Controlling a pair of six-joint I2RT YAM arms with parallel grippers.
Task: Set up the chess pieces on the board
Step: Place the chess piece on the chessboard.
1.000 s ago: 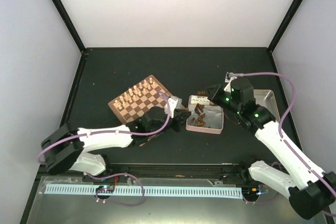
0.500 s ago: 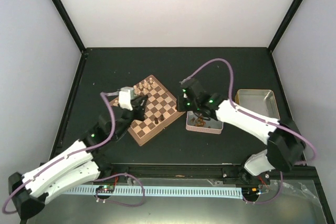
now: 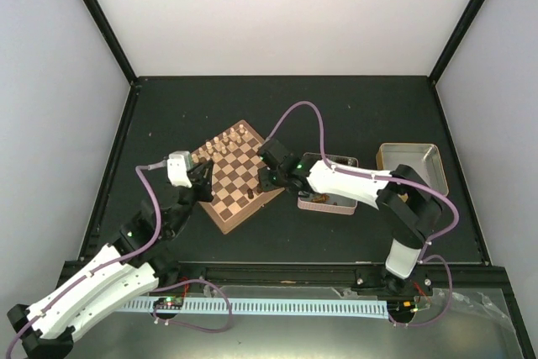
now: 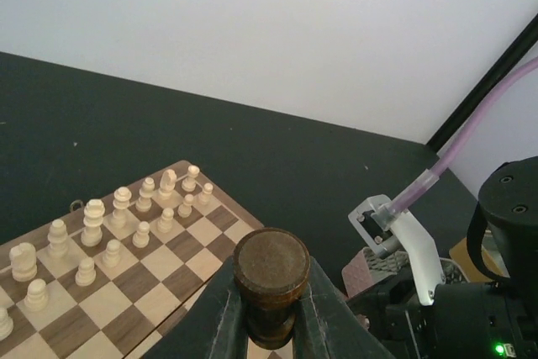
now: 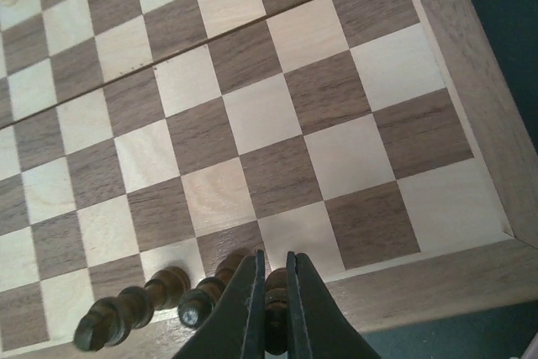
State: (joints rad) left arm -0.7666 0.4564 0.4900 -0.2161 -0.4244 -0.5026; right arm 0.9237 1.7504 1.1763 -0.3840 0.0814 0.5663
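The board lies at mid-table, with cream pieces lined along its far side. My left gripper hovers at the board's left edge, shut on a dark brown chess piece whose round base faces the camera; in the left wrist view the left gripper pinches the stem. My right gripper is low over the board's near-right corner, shut on another dark piece. Two dark pieces stand on squares just left of it.
A pink-sided tin with more dark pieces sits right of the board, under the right arm. A silvery empty tin lies at the far right. Black posts rise at the table's far corners.
The left gripper swung from beside the tin across to the board's left edge, carrying a dark piece. The right gripper came from over the tin to the board's right corner.
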